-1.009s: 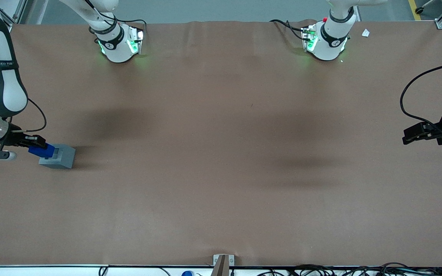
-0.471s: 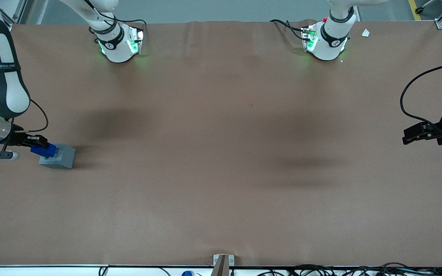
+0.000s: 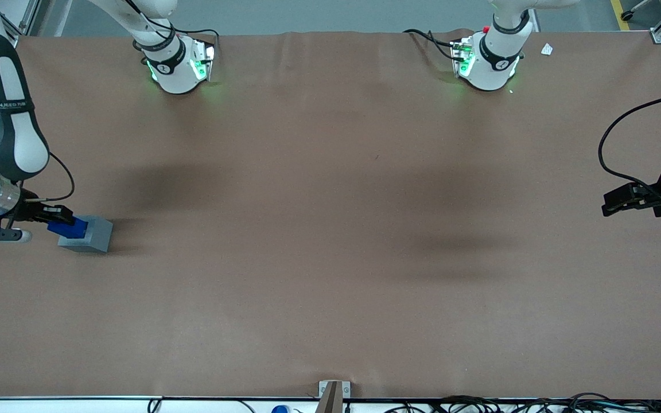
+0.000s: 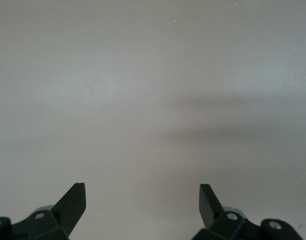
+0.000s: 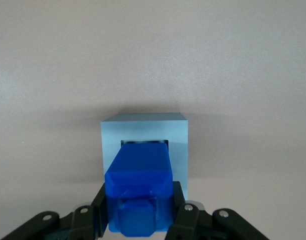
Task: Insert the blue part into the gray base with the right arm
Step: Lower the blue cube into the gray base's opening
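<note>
Front view first: the right arm reaches down at the working arm's end of the brown desk. Its end effector is low, right over the gray base, and it's clamped on the blue part. The blue part sits upright in the recess in the base's top face. The base itself rests flat on the desk. A black cable loops off the wrist.

Right wrist view: this one's much clearer. The end effector has its black fingers pressed on both sides of the blue part, so it's definitely gripped, not loose. You can see the little knob on the end of the part that faces the camera. The other end of the part pokes into the square recess in the gray base, with a dark sliver of the recess visible just past it. Can't tell how deep it's in.

Left wrist view: just bare desk with a soft shadow band across it.
</note>
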